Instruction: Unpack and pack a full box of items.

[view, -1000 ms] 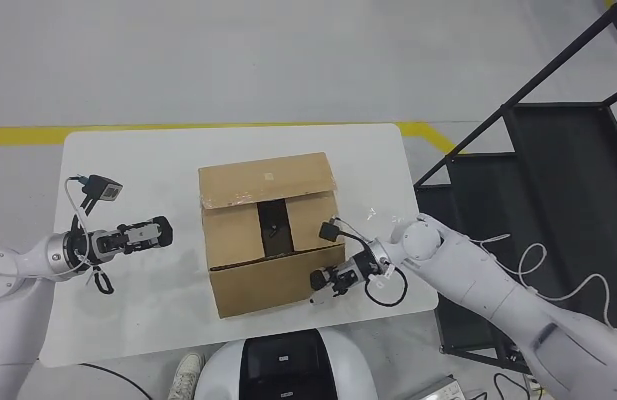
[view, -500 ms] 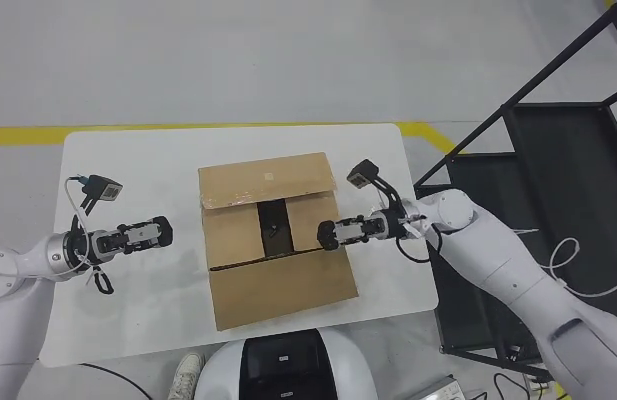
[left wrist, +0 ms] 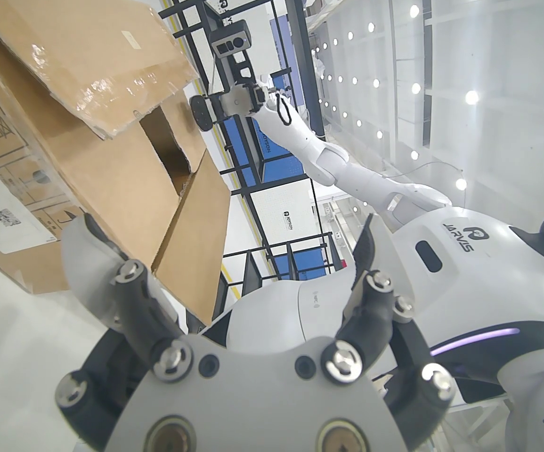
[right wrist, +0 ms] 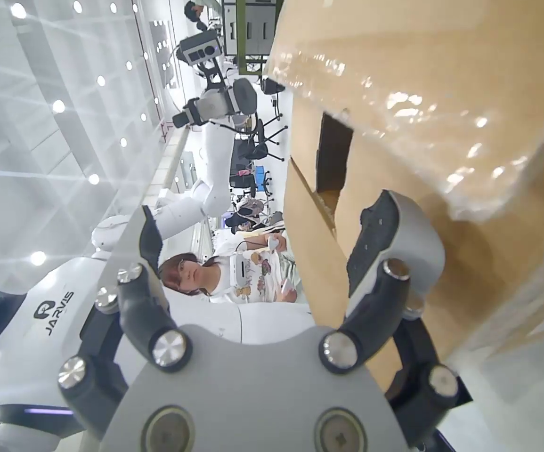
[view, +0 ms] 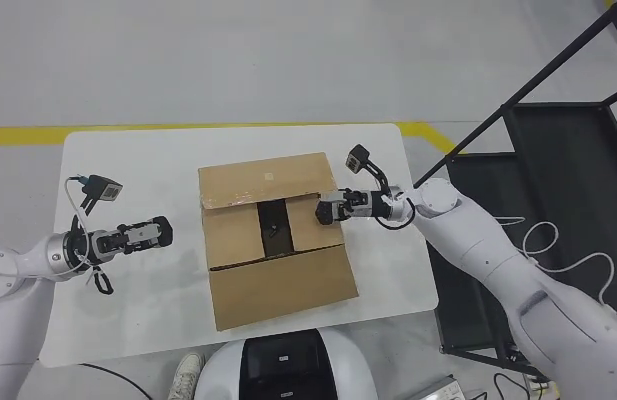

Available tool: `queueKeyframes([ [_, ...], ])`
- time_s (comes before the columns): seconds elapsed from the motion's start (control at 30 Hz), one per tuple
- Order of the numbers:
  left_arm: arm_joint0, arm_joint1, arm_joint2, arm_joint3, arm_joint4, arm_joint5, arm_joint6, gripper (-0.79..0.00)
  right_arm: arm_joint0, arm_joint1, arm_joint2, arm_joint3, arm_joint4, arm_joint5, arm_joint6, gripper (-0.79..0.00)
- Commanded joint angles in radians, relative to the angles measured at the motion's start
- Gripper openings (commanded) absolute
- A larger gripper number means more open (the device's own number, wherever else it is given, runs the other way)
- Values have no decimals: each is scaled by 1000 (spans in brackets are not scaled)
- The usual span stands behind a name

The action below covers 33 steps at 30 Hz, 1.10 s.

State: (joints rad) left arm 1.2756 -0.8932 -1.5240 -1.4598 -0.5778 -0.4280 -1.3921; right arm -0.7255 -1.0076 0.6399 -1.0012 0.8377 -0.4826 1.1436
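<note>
From above, the box [view: 273,235] sits mid-counter [view: 128,160], its flaps parted to a dark gap. My right claw [view: 326,210] is at its flap edge, my left claw [view: 160,232] well apart. Left wrist view: spread wide, empty. Right wrist view: open beside the cardboard, gripping nothing. Unpacking looks barely begun.

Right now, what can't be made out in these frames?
- Contents of the box: in the top view the flaps cover all but a dark, shadowed slot.
- Whether the right tool touches the box: too small to tell in the top view. In the right wrist view a cardboard edge appears inside the open tool, but contact is unclear.
- One end of the box: in the left wrist view it is cut off by the picture's edge.
</note>
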Motion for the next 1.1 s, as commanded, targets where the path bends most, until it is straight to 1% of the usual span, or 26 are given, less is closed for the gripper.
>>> queueKeyframes([
  [0.0, 0, 0, 0, 0, 0, 0, 0, 0, 15, -14, 1, 32, 10, -12, -9, 0],
  [0.2, 0, 0, 0, 0, 0, 0, 0, 0, 61, -52, 5, 111, 23, -13, -18, 0],
  [0.37, 0, 0, 0, 0, 0, 0, 0, 0, 92, -72, 30, 114, 62, -67, 57, 0],
  [0.53, 0, 0, 0, 0, 0, 0, 0, 0, 141, -94, 50, 129, 53, -110, 45, 0],
  [0.8, 0, 0, 0, 0, 0, 0, 0, 0, 263, -157, 36, 264, -21, -170, -60, 0],
  [1.07, 0, 0, 0, 0, 0, 0, 0, 0, 369, -233, -15, 415, -149, -173, -183, 0],
])
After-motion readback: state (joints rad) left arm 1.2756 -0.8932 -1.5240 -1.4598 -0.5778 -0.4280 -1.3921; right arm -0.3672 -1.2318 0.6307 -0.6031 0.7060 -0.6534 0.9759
